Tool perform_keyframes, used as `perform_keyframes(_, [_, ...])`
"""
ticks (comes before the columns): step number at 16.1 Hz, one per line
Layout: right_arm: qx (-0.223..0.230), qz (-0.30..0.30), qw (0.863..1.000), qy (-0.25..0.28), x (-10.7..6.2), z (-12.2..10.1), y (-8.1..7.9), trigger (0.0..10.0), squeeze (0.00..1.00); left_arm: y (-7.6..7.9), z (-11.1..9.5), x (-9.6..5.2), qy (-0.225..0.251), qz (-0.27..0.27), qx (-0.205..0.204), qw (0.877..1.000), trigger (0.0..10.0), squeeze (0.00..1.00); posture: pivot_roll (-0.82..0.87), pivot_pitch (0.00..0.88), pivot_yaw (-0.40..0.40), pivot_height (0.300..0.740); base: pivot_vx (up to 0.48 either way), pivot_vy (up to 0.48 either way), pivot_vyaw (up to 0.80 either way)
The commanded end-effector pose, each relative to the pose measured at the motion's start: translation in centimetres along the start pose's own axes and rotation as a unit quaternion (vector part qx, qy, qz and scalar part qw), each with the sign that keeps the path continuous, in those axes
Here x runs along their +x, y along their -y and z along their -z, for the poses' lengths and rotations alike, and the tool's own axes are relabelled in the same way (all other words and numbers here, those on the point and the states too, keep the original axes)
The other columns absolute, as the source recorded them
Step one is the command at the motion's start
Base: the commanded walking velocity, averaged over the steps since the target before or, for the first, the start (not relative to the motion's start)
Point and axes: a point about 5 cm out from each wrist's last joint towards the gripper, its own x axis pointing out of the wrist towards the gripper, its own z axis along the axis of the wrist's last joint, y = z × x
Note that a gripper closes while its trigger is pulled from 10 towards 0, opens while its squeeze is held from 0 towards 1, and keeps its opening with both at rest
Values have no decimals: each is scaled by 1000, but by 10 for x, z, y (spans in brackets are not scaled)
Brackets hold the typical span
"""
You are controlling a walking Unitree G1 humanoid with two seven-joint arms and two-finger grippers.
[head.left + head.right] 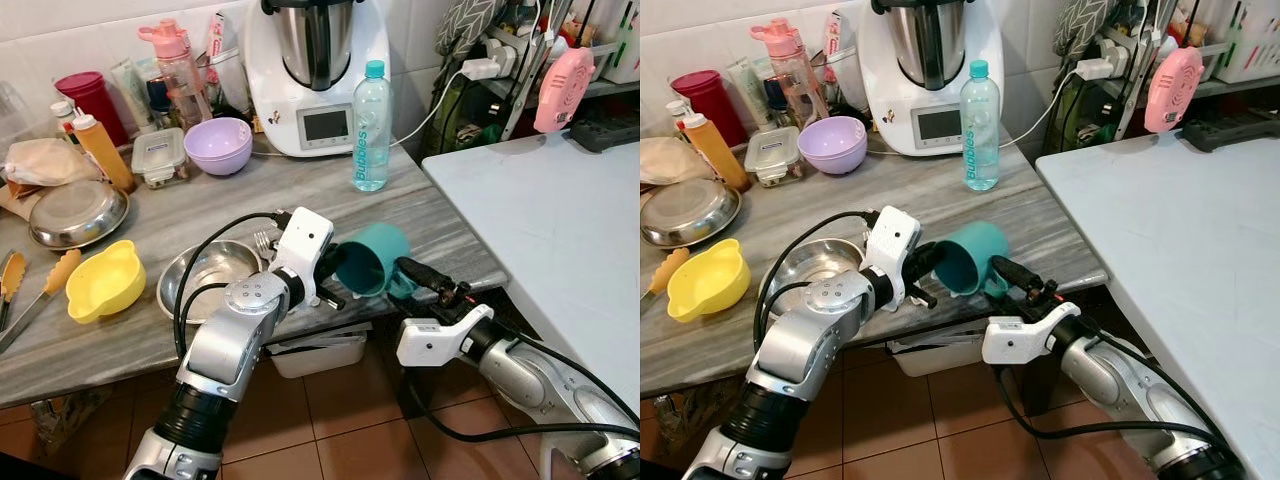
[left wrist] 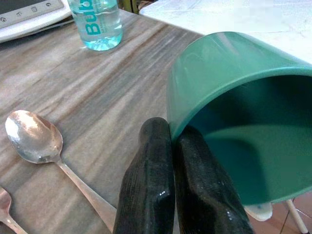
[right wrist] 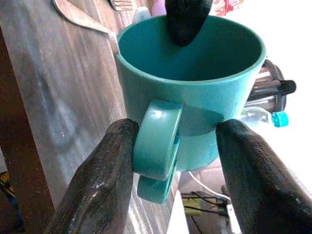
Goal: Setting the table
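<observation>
From my remote station, both arms meet at the front edge of the grey stone counter (image 1: pixel 420 215), where a teal mug (image 1: pixel 372 258) is tipped on its side and held off the surface. The left gripper (image 2: pixel 170 161) has its two black fingers pinched together on the mug's rim, one finger inside the cup and one outside. The right gripper (image 3: pixel 175 141) comes up from below the counter edge with its fingers spread to either side of the mug's handle (image 3: pixel 157 141); one finger looks to be touching the handle, the other stands apart from it, so I judge it has not closed yet. This reads to me as a hand-over between arms in mid-course. As for setting the table, little appears done: the white table (image 1: pixel 560 220) to the robot's right carries no dishes that I can see, while a steel bowl (image 1: pixel 205 275), a yellow bowl (image 1: pixel 103 280), a purple bowl (image 1: pixel 218 145) and a spoon (image 2: pixel 36 141) lie on the counter. The mug hangs over the counter, near its front edge.
</observation>
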Motion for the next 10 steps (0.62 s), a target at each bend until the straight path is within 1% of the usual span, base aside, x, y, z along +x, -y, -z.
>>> perform_keyframes(1, [-14, 5, 1000, -9, -4, 4, -1, 0, 0, -2, -8, -2, 9, -3, 3, 1000, 0, 0, -159, 20, 115, 740, 0, 0, 0])
perform_keyframes(3, [-32, 31, 999, -27, -8, 8, 0, 0, 0, -2, -8, -2, 9, -3, 2, 1000, 0, 0, -159, 20, 117, 740, 0, 0, 0])
perform_keyframes(5, [-39, 55, 997, -47, -11, 11, 0, 0, 0, -3, -8, -2, 9, -4, 1, 1000, 0, 0, -162, 19, 118, 740, 0, 0, 0])
perform_keyframes(8, [-34, 55, 996, -55, -13, 12, -8, 0, 0, -2, -9, -1, 9, -2, -3, 1000, 0, 0, -163, 20, 120, 740, 0, 0, 0])
perform_keyframes(10, [-42, 59, 996, -58, -14, 15, -9, 0, 0, 0, -9, 0, 10, 1, -6, 1000, 0, 0, -165, 21, 122, 740, 0, 0, 0])
